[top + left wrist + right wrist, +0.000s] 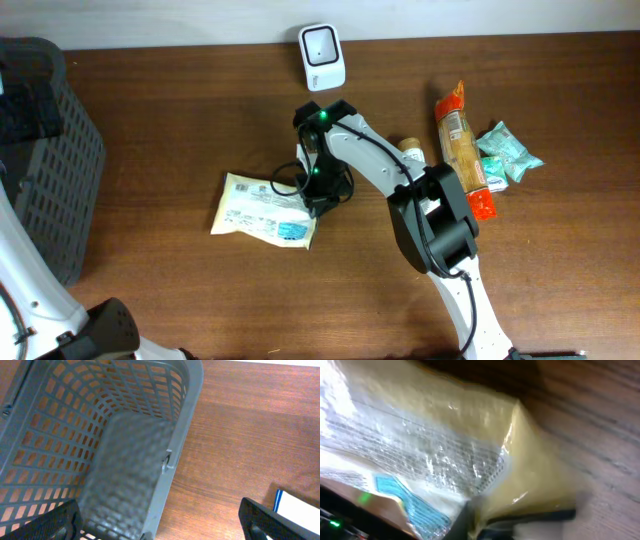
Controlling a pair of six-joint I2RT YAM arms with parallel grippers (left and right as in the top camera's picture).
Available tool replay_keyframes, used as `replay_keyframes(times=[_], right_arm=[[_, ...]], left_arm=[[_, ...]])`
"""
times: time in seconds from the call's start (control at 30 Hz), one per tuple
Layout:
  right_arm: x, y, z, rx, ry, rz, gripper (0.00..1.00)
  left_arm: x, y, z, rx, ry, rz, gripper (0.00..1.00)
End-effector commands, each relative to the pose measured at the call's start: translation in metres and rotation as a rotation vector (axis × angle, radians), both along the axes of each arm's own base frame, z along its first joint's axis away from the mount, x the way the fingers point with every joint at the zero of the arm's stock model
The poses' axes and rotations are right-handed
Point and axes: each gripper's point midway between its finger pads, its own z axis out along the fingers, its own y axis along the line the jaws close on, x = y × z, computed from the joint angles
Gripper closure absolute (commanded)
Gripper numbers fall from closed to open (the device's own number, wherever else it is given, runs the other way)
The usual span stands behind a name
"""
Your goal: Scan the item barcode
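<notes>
The item is a flat yellow packet [255, 205] with printed labels, lying on the wooden table left of centre. My right gripper [318, 198] reaches down onto the packet's right edge. In the right wrist view the yellow packet [445, 445] fills the frame, and its crinkled edge sits beside my blurred dark fingers [470, 520]. The white barcode scanner [322, 57] stands at the table's far edge, beyond the packet. My left gripper [160, 530] hangs open over the grey basket's rim [185, 435] with nothing between its fingers.
The grey mesh basket [50, 170] stands at the table's left end. At the right lie a long orange-ended packet [463, 150] and some green packets [508, 152]. A small tan-capped thing [410, 150] sits beside the right arm.
</notes>
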Motion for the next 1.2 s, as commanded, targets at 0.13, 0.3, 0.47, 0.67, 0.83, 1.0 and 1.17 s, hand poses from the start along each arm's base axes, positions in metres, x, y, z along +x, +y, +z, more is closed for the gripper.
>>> replay_keyframes(times=[0.13, 0.3, 0.47, 0.67, 0.83, 1.0, 1.17], right_arm=[[0.054, -0.005, 0.052, 0.095, -0.239, 0.181, 0.33], [0.07, 0.025, 0.052, 0.205, -0.408, 0.422, 0.05], [0.072, 0.036, 0.026, 0.234, -0.437, 0.506, 0.05], [0.068, 0.047, 0.016, 0.388, -0.403, 0.53, 0.06], [0.063, 0.052, 0.001, 0.436, -0.365, 0.533, 0.08], [0.025, 0.07, 0.004, 0.57, -0.239, 0.529, 0.16], [0.015, 0.078, -0.021, 0.38, -0.164, 0.383, 0.49]], left_arm=[[-0.002, 0.001, 0.003, -0.007, -0.013, 0.014, 0.01], [-0.002, 0.001, 0.003, -0.007, -0.013, 0.014, 0.01], [-0.002, 0.001, 0.003, -0.007, -0.013, 0.014, 0.01], [-0.002, 0.001, 0.003, -0.007, -0.013, 0.014, 0.01], [-0.002, 0.001, 0.003, -0.007, -0.013, 0.014, 0.01], [-0.002, 0.001, 0.003, -0.007, -0.013, 0.014, 0.01], [-0.002, 0.001, 0.003, -0.007, -0.013, 0.014, 0.01]])
